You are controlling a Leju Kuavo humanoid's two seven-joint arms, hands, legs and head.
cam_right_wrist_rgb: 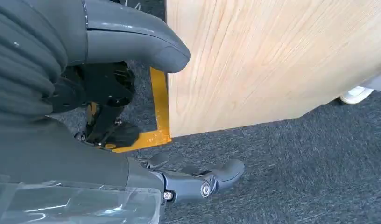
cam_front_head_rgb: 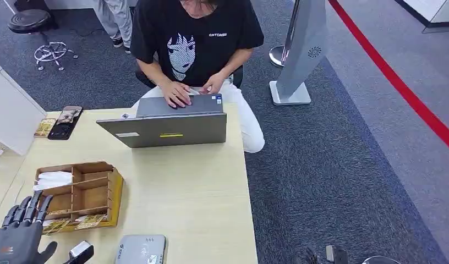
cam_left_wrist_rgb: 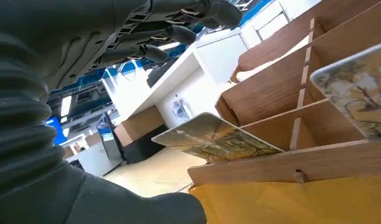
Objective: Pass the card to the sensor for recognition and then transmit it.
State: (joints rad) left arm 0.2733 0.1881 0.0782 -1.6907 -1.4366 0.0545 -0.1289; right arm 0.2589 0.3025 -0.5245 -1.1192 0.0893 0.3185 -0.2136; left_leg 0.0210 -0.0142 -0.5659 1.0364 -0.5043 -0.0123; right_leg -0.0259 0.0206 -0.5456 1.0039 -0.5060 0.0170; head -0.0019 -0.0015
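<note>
Left hand (cam_front_head_rgb: 16, 239) raised at the near left, fingers (cam_front_head_rgb: 29, 209) extended, apart and empty. Right hand (cam_right_wrist_rgb: 132, 116) hangs low, thumb and fingers spread, holding nothing.

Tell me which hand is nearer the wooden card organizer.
Left. The left hand hovers beside the wooden card organizer; the right hand hangs off the table's near right side.

Cards (cam_front_head_rgb: 91, 221) with a printed tree picture lie tilted in the near slots of the wooden organiser (cam_front_head_rgb: 113, 190). Grey card reader (cam_front_head_rgb: 141, 249) sits flat on table (cam_front_head_rgb: 189, 187), just beside organiser.
</note>
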